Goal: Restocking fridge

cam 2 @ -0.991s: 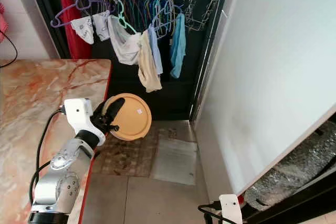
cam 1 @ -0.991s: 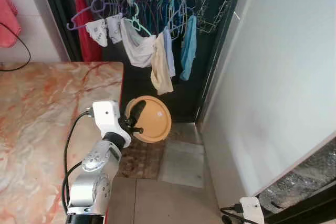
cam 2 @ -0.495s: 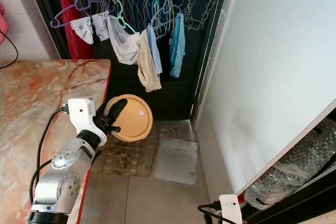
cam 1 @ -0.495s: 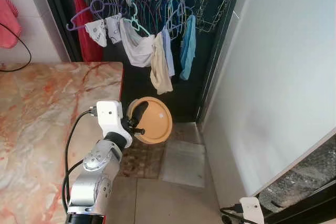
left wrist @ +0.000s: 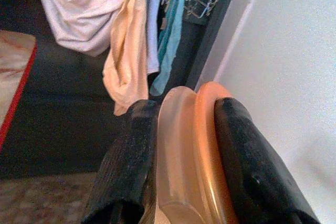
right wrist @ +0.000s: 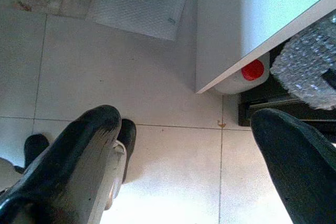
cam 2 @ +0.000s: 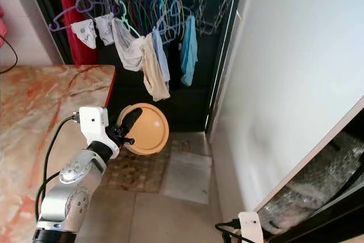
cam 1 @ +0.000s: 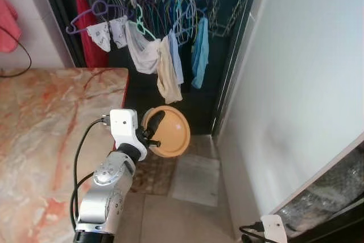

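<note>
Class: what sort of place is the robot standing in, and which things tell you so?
Probably a home kitchen or utility corner: a marble-patterned counter, laundry on hangers in a dark doorway, and a tall white appliance side, perhaps the fridge.

The left arm (cam 1: 105,197) is silver, built of rounded jointed segments, and ends in a white boxy wrist block (cam 1: 123,128). A black cable (cam 1: 78,157) loops from that block down along the arm. The left gripper (left wrist: 178,161) and right gripper (right wrist: 184,161) each have two long, matte black, round-tipped fingers.
</note>
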`<state>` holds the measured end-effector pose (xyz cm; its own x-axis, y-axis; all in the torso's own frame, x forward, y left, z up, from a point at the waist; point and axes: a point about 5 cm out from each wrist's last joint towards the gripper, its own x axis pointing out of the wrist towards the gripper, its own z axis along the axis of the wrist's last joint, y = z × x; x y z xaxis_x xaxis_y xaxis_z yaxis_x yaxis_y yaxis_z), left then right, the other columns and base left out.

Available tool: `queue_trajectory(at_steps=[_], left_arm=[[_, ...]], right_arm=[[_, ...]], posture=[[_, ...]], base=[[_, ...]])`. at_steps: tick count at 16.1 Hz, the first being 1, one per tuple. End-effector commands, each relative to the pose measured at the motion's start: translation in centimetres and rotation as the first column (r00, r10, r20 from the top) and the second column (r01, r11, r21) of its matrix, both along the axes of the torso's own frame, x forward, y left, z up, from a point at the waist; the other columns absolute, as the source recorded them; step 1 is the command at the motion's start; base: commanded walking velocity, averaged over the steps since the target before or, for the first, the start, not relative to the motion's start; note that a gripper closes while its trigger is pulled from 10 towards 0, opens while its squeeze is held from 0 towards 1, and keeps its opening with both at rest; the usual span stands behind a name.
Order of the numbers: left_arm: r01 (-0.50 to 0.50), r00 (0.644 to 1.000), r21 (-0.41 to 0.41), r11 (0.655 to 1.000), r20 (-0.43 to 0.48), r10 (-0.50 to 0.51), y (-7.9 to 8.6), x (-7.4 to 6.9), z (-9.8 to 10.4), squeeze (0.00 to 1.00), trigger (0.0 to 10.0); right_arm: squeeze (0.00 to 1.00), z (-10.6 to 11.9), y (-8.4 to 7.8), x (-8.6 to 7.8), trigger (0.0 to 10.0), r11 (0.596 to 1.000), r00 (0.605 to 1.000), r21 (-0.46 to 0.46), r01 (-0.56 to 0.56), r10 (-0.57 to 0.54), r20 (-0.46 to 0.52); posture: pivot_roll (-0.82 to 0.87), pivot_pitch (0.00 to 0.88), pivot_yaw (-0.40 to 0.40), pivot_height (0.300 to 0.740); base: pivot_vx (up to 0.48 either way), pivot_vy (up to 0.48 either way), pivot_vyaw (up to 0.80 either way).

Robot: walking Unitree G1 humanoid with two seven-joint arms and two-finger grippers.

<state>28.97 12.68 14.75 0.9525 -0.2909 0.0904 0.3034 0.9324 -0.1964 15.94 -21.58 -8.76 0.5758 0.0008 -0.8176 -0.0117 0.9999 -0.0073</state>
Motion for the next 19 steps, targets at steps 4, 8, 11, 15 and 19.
queue_trajectory(at_steps=[4, 8, 11, 15, 19], left_arm=[[-0.007, 1.0, 0.001, 1.0, 0.006, 0.007, 0.19, 0.11, 0.02, 0.0, 10.0], [-0.007, 1.0, 0.002, 1.0, 0.003, 0.007, 0.18, 0.1, -0.09, 0.0, 10.0], [-0.005, 1.0, 0.001, 1.0, 0.001, 0.005, 0.12, 0.08, -0.15, 0.0, 10.0], [-0.002, 1.0, -0.005, 1.0, 0.005, 0.002, 0.01, 0.01, -0.12, 0.0, 10.0], [-0.003, 1.0, -0.005, 1.0, 0.007, 0.003, 0.04, 0.03, -0.04, 0.0, 10.0]], right_arm=[[0.0, -0.05, 0.05, -0.1, 10.0, 1.0, 1.0, 0.006, 0.016, -0.016, 0.002], [0.0, -0.02, 0.01, -0.05, 10.0, 1.0, 1.0, 0.005, 0.013, -0.013, 0.002], [0.0, -0.01, -0.02, -0.03, 10.0, 1.0, 1.0, 0.004, 0.011, -0.011, 0.002], [0.0, 0.0, -0.04, -0.02, 10.0, 1.0, 1.0, 0.002, 0.01, -0.01, 0.002], [0.0, 0.01, -0.02, 0.01, 10.0, 1.0, 1.0, 0.002, 0.01, -0.01, 0.006]], posture=[[-0.07, 0.007, -0.021, 0.74], [-0.06, 0.013, -0.024, 0.74], [-0.07, 0.015, -0.024, 0.74], [-0.06, 0.018, -0.026, 0.74], [-0.06, 0.018, -0.026, 0.74]], base=[[0.0, 0.0, 0.0], [0.0, 0.0, 0.0], [0.0, 0.0, 0.0], [0.0, 0.0, 0.0], [0.0, 0.0, 0.0]])
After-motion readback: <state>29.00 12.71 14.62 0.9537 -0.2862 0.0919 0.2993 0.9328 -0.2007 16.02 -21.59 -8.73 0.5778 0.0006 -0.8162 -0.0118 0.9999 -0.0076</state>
